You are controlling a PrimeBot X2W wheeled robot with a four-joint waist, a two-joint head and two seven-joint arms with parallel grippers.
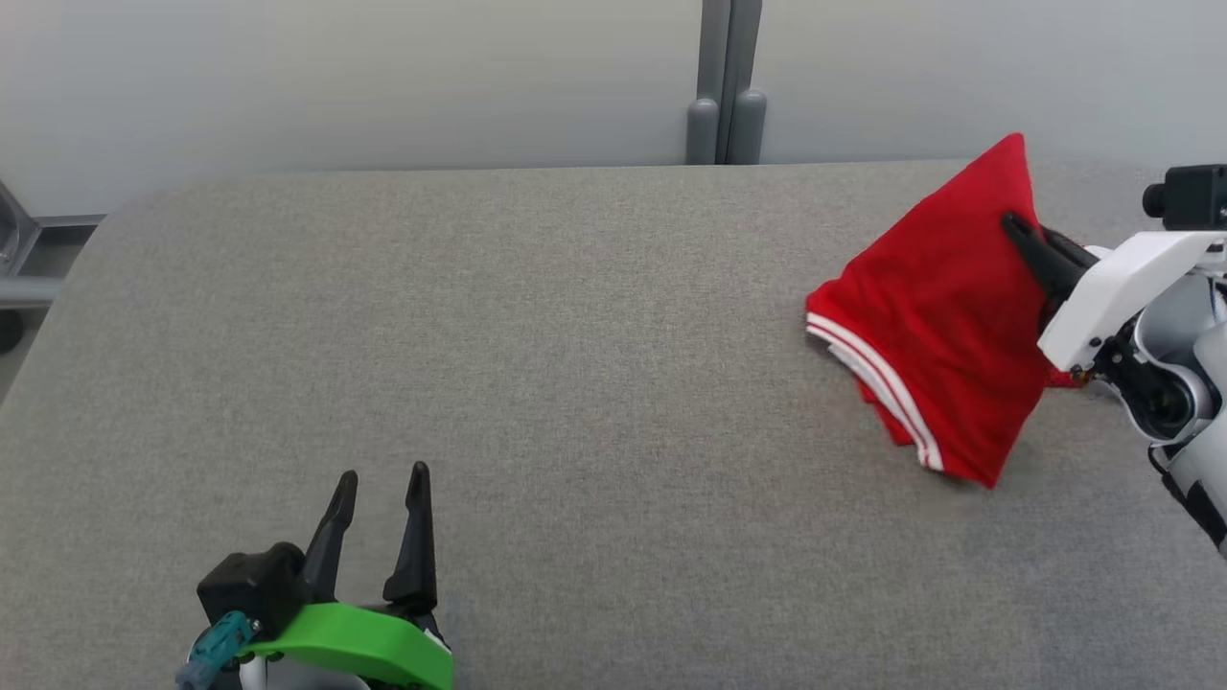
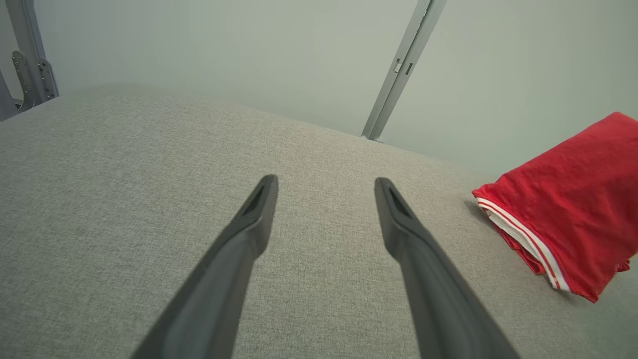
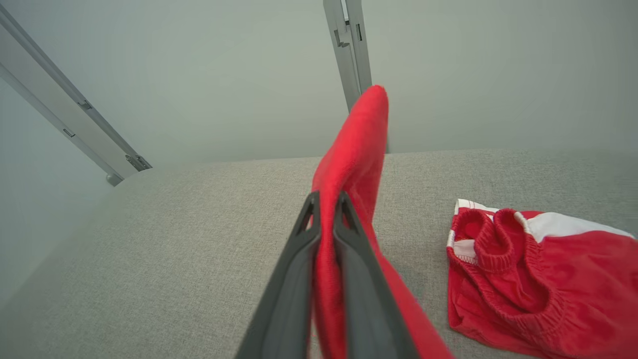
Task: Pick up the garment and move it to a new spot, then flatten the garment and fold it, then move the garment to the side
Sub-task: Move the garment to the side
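A red garment (image 1: pixel 944 316) with white stripes along one hem sits at the right side of the grey padded table (image 1: pixel 537 383), one corner lifted into a peak. My right gripper (image 1: pixel 1021 230) is shut on that lifted fold; in the right wrist view the red cloth (image 3: pixel 349 159) is pinched between the dark fingers (image 3: pixel 299 259), and the elastic waistband end (image 3: pixel 503 249) lies on the table to the right. My left gripper (image 1: pixel 381 479) stands open at the lower left, far from the garment, which lies at the right edge (image 2: pixel 573 204) of the left wrist view.
A grey post (image 1: pixel 726 86) stands against the pale wall behind the table's far edge. A metal frame (image 1: pixel 19 249) sits off the table's left end. Wide bare table surface lies between the two grippers.
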